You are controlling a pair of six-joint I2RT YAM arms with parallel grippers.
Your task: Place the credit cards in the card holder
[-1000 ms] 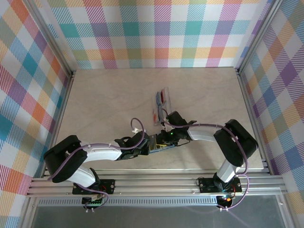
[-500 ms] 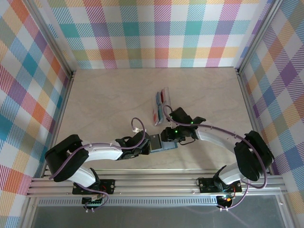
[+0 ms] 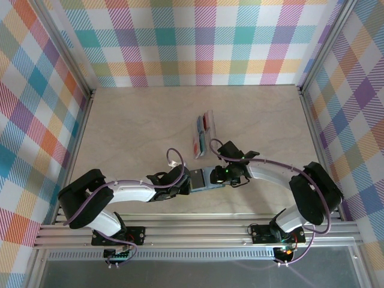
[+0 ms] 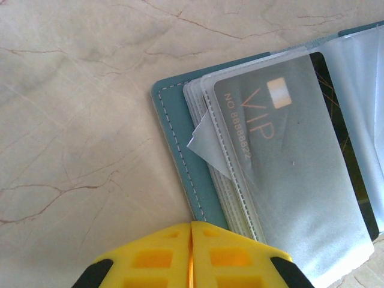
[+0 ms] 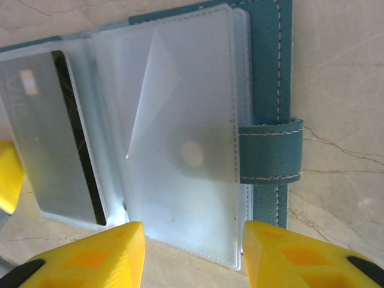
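The teal card holder [image 3: 200, 179] lies open on the table near the front, its clear sleeves fanned out. In the left wrist view a pale grey VIP card [image 4: 282, 150] sits inside a sleeve over the teal cover [image 4: 180, 150]. My left gripper [image 4: 191, 231] is shut, its tips at the holder's left edge. My right gripper [image 5: 193, 240] stands open over the right half, an empty clear sleeve [image 5: 186, 138] between its fingers and the teal strap [image 5: 270, 150] beside them. More credit cards [image 3: 203, 133], red and blue among them, lie in a row behind the holder.
Both arms meet at the holder, left gripper [image 3: 185, 182] and right gripper [image 3: 216, 176]. Plaid walls and metal rails enclose the marbled table [image 3: 138, 120]. The tabletop to the back and left is bare.
My right gripper has opened and shifted along the holder, away from the left gripper, with its arm swinging out to the right. The left gripper has stayed shut at the holder's edge.
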